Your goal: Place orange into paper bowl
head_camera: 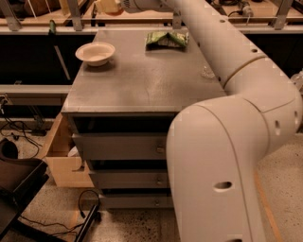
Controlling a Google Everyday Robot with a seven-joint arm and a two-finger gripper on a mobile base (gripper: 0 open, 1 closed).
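bulky white robot arm [227, 156] fills the near right. on the grey metal cabinet surface [142, 80], far left, sits the off-white round paper bowl [95, 53]; farther back, a green crinkled snack bag [166, 38]. at the top edge the gripper [111, 4] is clamped on the bright round orange [109, 11], in the air beyond the bowl.

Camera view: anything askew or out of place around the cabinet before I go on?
An open cardboard box stands at the left side of the grey cabinet. The off-white round paper bowl sits upright; the claw hangs at the top edge.

White arm [222, 151] bent in foreground, stretched away, claw [110, 5] at top edge
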